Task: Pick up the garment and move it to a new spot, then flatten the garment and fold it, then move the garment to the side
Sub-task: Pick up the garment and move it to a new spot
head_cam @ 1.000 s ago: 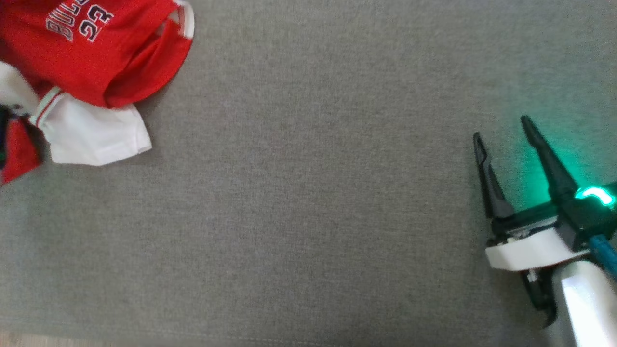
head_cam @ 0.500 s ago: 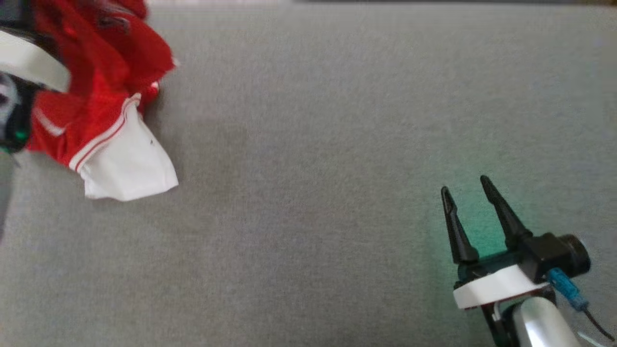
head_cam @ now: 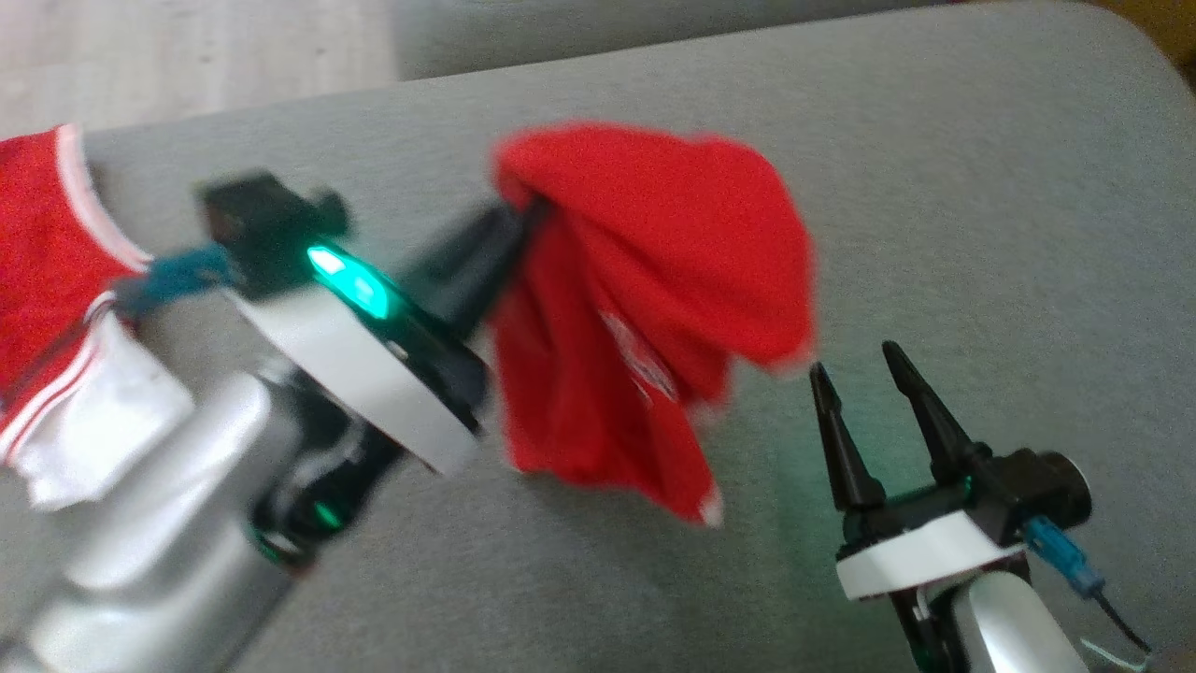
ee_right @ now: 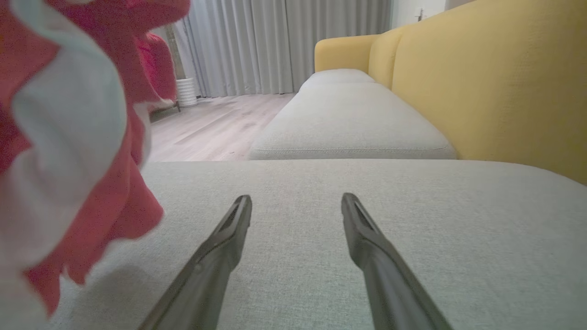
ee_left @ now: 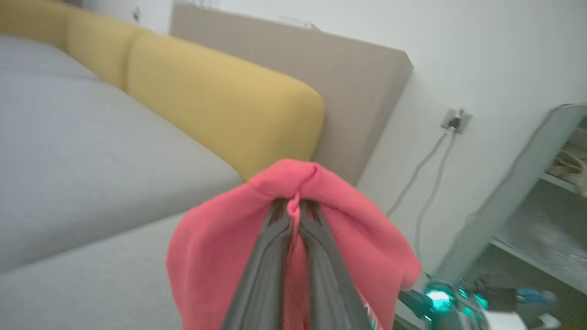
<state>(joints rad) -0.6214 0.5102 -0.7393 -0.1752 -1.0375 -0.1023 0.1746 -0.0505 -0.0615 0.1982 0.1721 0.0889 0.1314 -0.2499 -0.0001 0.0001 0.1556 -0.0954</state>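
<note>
The garment (head_cam: 654,299) is red with white trim. It hangs bunched in the air over the grey sofa seat (head_cam: 981,215). My left gripper (head_cam: 528,210) is shut on its top fold, and another red and white garment lies behind the left forearm. In the left wrist view the garment (ee_left: 215,261) drapes over my left gripper (ee_left: 293,204), whose fingers are pressed together. My right gripper (head_cam: 852,359) stands open and empty, low at the right, just right of the hanging cloth. The garment (ee_right: 69,137) hangs to the left of my right gripper (ee_right: 296,199).
The yellow backrest (ee_right: 495,82) runs along the far side of the grey seat (ee_right: 367,215), and a second grey cushion (ee_right: 348,128) lies beyond. Wooden floor (ee_right: 215,128) and curtains (ee_right: 284,41) are past the sofa's end. A wall socket with cables (ee_left: 454,120) and a shelf (ee_left: 541,206) stand beside it.
The head camera has shifted. My left arm has lifted the garment off the seat and swung it toward the middle, near the right gripper. The right gripper stays open.
</note>
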